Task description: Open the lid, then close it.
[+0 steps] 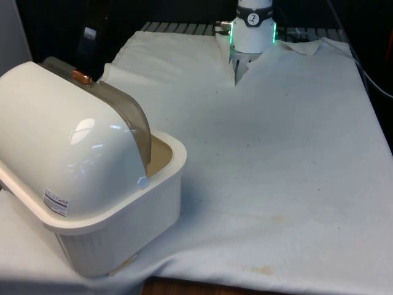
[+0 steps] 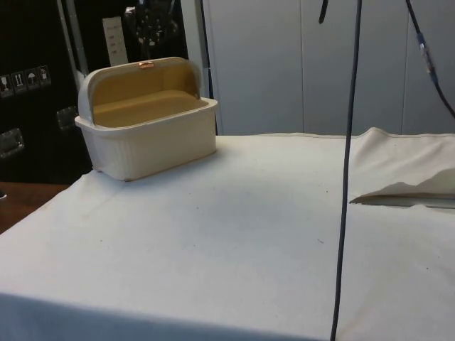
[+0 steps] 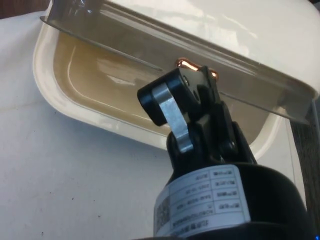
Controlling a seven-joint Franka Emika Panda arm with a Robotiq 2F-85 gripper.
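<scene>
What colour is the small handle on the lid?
Copper-orange handle on the lid, best in the wrist view.

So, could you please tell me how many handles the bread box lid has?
1: a small copper handle on the edge of the raised lid, at the top of the bread box, with the tool beside it.

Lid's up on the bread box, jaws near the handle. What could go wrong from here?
1. The gripper sits right at the copper handle on the smoky lid. A poor hold may slip as the lid rolls down, so it could drop shut.
2. The bread box stands close to the table's edge. A sideways pull on the handle might drag it further towards that edge.
3. The lid is rolled far back over the dome, so a straight pull may bind rather than follow the arc.
</scene>
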